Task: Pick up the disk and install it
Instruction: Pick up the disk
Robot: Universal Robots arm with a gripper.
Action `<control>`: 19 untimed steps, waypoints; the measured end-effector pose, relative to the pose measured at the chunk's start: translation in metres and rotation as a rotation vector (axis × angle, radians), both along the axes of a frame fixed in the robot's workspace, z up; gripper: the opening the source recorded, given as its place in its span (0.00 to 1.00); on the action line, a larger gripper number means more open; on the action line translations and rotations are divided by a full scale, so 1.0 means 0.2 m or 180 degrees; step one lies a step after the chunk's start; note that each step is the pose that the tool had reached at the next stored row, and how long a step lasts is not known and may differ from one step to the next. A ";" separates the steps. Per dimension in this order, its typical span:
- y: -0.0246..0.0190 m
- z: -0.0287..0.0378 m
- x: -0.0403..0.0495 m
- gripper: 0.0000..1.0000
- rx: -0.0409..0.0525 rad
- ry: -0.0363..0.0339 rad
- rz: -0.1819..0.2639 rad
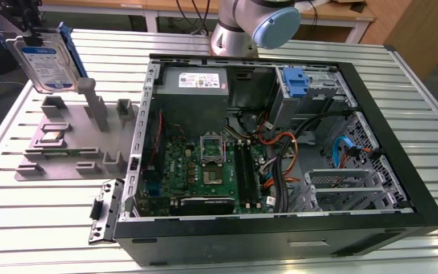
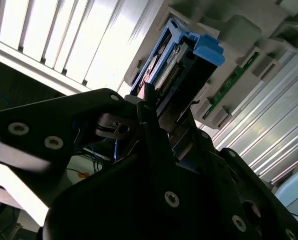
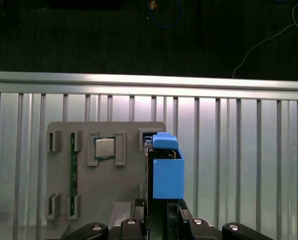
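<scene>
One slatted metal bench (image 1: 36, 240) carries an open computer case (image 1: 280, 242) that takes up the centre and right of the exterior view, its motherboard (image 1: 203, 171) exposed. At the left of that frame sits a grey parts holder (image 1: 59, 134). In the upper left the disk (image 1: 49, 64), silver with a blue frame, hangs upright over the holder, clamped at its upper end by the end effector (image 1: 29, 31). In the first wrist view a small square chip (image 3: 104, 148) rests in one of the holder's slots, beside the gripped disk.
</scene>
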State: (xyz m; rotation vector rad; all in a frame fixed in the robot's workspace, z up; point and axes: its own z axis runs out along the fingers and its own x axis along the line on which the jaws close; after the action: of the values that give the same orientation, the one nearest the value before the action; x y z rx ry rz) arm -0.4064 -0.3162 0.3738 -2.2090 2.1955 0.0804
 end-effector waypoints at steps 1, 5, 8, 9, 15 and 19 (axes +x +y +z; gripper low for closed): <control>0.000 0.004 0.000 0.35 0.0000 0.0000 0.0000; 0.001 0.030 0.000 0.35 -0.0002 -0.0001 0.0000; 0.001 0.031 0.000 0.35 -0.0003 -0.0002 0.0000; 0.001 0.032 0.000 0.35 -0.0003 -0.0002 0.0000; 0.001 0.037 0.000 0.35 -0.0003 0.0000 0.0000; 0.001 0.051 0.000 0.35 -0.0003 0.0000 0.0000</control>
State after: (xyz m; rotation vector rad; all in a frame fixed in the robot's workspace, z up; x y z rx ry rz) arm -0.4064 -0.3160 0.3841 -2.2094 2.1960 0.0792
